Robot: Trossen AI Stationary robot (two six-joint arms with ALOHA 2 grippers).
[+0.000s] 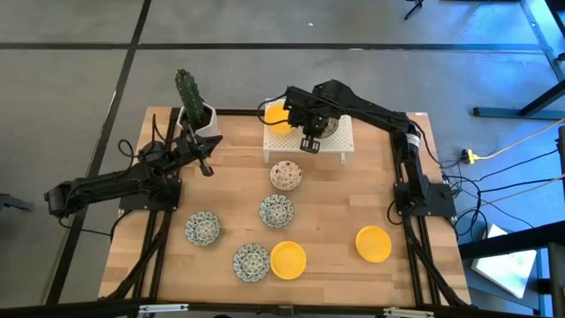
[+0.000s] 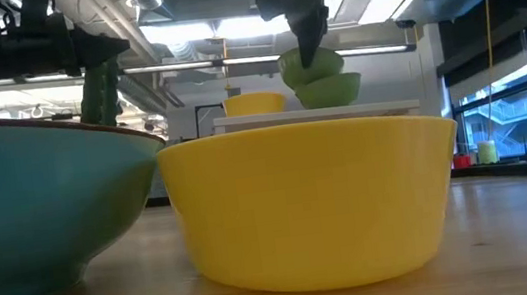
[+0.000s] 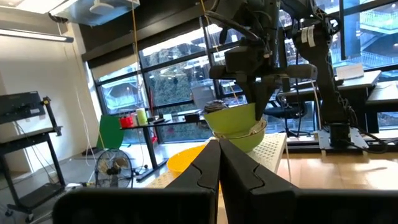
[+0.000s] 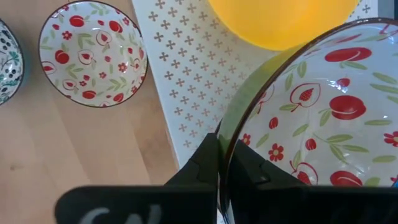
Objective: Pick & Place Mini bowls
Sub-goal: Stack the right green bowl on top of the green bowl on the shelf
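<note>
High view: five patterned bowls [image 1: 252, 262], three yellow [image 1: 288, 260].

You are looking at views in which no text, label, brand, number or sign is showing legibly: nothing readable is standing on the bowls, the arms, the white perforated rack [image 1: 309, 141] or anything in the room beyond it.
</note>
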